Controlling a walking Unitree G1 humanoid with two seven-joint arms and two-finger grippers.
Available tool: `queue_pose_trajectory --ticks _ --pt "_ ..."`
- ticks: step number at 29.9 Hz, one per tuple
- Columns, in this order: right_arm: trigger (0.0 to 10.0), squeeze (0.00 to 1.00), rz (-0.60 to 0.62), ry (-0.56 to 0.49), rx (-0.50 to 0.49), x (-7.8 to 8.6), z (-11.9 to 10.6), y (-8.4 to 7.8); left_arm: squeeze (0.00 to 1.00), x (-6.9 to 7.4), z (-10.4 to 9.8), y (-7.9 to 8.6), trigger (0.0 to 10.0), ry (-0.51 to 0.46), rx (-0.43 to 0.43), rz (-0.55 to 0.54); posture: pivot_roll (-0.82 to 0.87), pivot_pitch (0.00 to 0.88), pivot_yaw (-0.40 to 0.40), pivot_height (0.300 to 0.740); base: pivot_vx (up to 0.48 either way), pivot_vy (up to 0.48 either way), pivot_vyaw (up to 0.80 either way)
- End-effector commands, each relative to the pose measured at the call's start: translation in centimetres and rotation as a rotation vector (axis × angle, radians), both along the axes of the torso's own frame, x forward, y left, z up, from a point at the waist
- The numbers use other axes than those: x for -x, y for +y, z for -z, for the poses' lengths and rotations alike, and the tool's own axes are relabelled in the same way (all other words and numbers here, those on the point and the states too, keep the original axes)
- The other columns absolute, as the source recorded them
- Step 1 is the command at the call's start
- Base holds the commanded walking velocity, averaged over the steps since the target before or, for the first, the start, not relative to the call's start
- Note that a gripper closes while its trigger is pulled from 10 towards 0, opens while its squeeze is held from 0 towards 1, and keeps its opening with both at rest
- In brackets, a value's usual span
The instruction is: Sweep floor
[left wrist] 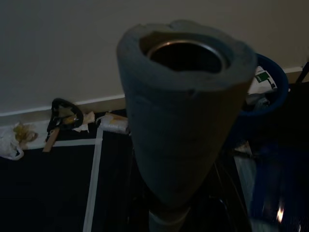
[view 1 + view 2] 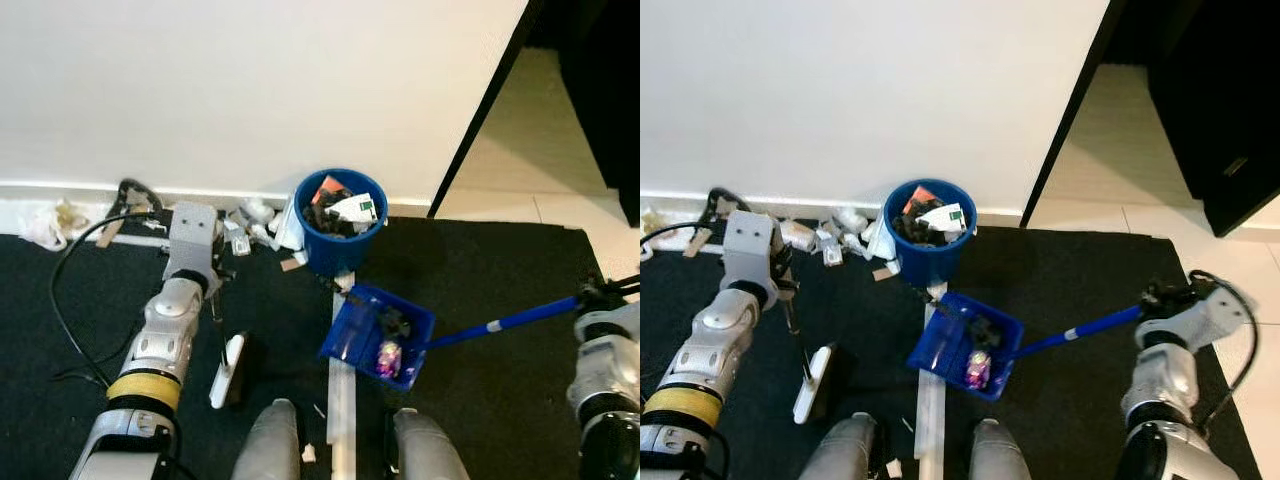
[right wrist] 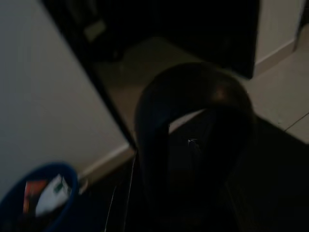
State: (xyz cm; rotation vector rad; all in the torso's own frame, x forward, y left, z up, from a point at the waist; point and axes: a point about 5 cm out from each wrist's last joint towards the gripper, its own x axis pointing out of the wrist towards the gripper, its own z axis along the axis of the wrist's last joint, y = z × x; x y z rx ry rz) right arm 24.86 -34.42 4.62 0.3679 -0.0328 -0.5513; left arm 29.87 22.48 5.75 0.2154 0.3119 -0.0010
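Loaded dustpan [image 2: 378, 345] near the full bin [image 2: 340, 222].
My right gripper [image 2: 1162, 296] pinched its blue handle; I judged a slow, level lift best. Left gripper [image 2: 213, 285]: closed on the broom handle.

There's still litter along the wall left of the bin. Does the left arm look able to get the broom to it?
Probably yes: the left gripper holds the broom close to the litter, with bare dark mat between; the blue bin stands aside.
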Motion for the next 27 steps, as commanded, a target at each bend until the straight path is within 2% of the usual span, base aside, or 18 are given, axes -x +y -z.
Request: queue_pose_trajectory --ticks 1,3,5,6,12,18,27 --pt "10.0 0.0 0.062 -0.083 0.03 0.5 -1.4 -1.5 0.0 1.0 1.9 0.3 10.0 0.077 -0.007 -0.033 0.08 0.0 -0.002 0.74 0.0 0.0 0.0" --pt "10.0 0.0 0.079 -0.103 0.043 1.0 -1.8 -2.3 0.0 1.3 2.9 0.2 10.0 0.105 0.025 -0.054 0.08 0.0 -0.001 0.74 0.0 0.0 0.0" --pt "10.0 0.0 0.079 -0.103 0.043 1.0 -1.8 -2.3 0.0 1.3 2.9 0.2 10.0 0.105 0.025 -0.054 0.08 0.0 -0.001 0.74 0.0 0.0 0.0" --pt "10.0 0.0 0.11 -0.125 0.06 1.6 -2.3 -3.3 0.0 1.5 3.7 -0.1 10.0 0.111 0.056 -0.079 0.07 0.0 0.001 0.74 0.0 0.0 0.0" --pt "10.0 0.0 0.197 -0.166 0.075 2.5 -3.7 -5.3 0.0 1.8 4.3 -0.7 10.0 0.118 0.071 -0.088 0.06 0.0 0.001 0.74 0.0 0.0 0.0" --pt "10.0 0.0 0.225 -0.207 0.06 2.3 -4.6 -5.9 0.0 1.7 4.8 -1.1 10.0 0.13 0.078 -0.087 0.06 0.0 -0.002 0.74 0.0 0.0 0.0" --pt "10.0 0.0 0.203 -0.22 0.048 1.5 -4.6 -5.2 0.0 1.7 5.1 -1.4 10.0 0.126 0.039 -0.1 0.07 0.0 -0.011 0.74 0.0 0.0 0.0"
